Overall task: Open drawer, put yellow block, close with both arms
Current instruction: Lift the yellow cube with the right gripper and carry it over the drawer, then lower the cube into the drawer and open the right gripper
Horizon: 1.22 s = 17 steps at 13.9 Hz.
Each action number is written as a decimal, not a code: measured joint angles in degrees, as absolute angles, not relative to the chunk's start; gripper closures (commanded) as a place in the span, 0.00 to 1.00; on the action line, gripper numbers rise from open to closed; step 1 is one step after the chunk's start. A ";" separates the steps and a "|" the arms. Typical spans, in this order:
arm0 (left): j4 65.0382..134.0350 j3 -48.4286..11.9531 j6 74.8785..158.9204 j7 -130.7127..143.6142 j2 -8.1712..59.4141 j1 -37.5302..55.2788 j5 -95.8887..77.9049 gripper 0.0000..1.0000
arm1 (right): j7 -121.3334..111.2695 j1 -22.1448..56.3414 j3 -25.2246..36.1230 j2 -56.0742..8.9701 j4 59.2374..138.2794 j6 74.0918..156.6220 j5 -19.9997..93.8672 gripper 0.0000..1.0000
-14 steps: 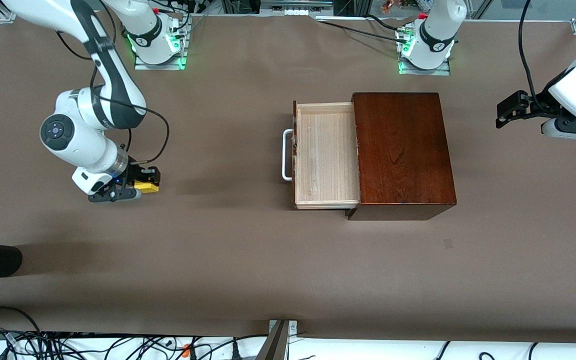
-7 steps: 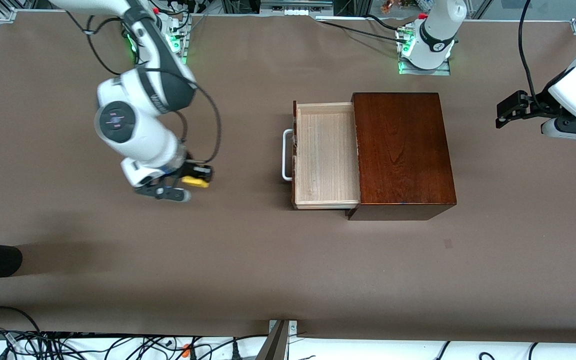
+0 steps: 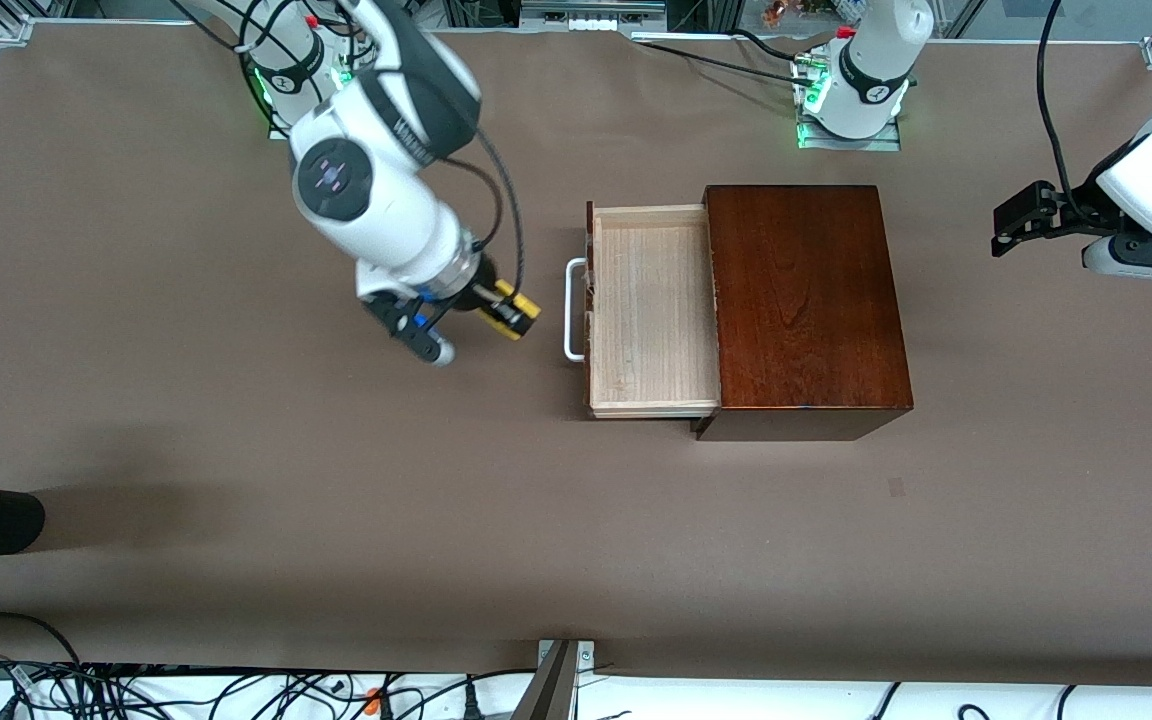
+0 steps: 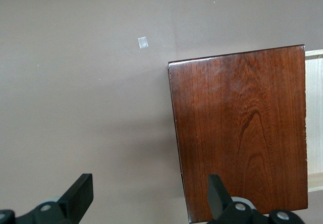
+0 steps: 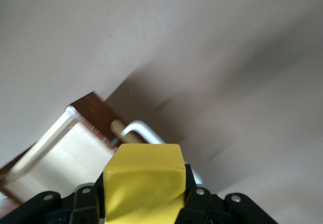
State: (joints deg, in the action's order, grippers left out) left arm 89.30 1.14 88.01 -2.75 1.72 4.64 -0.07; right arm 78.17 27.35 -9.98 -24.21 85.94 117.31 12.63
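- Since the earlier frame, your right gripper (image 3: 492, 308) has swung from the right arm's end of the table toward the middle, carrying its load with it; it now hangs over bare table just short of the white U-shaped bar handle (image 3: 572, 308).
- Its jaws are clamped on the small bright yellow block (image 3: 515, 311); in the right wrist view the yellow block (image 5: 145, 182) sits squarely between the black fingers (image 5: 202, 201).
- From those jaws, the pale light-wood drawer (image 3: 652, 305) with its dark reddish-brown front lies straight ahead toward the left arm's end, pulled out of the glossy dark mahogany box (image 3: 802, 300) and open on top.
- You need to clear the handle and the drawer front first; the tray's long axis runs nearer-to-farther from the front camera, so you likely have slack along that line.
- Your right arm is plainly the nearer one to the tray.
- Your left gripper (image 3: 1021, 218) waits in the air past the box at the left arm's end, jaws spread wide and holding nothing.
- Drawer open, block not yet in, closing still to do.
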 measured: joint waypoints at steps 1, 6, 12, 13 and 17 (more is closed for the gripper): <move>89.30 1.14 88.01 -2.75 1.72 4.65 -0.07 0.00 | 84.31 28.73 -10.00 -24.21 85.23 117.31 12.72 0.89; 89.30 1.07 88.01 -2.75 1.72 4.68 -0.07 0.00 | 108.18 36.84 -10.04 -25.44 84.68 119.24 12.58 0.89; 89.30 1.04 88.02 -2.75 1.72 4.68 -0.07 0.00 | 122.04 41.27 -9.87 -32.52 84.67 126.46 7.92 0.90; 89.30 1.04 88.02 -2.75 1.72 4.68 -0.07 0.00 | 123.77 41.27 -9.77 -33.53 84.66 127.36 7.92 0.90; 89.30 0.87 88.02 -2.75 1.72 4.69 -0.07 0.00 | 126.93 42.57 -9.75 -36.18 84.62 129.06 7.88 0.88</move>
State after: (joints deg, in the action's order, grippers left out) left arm 89.30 0.87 88.02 -2.75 1.72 4.69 -0.07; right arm 126.93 42.57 -9.75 -36.18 84.62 129.06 7.88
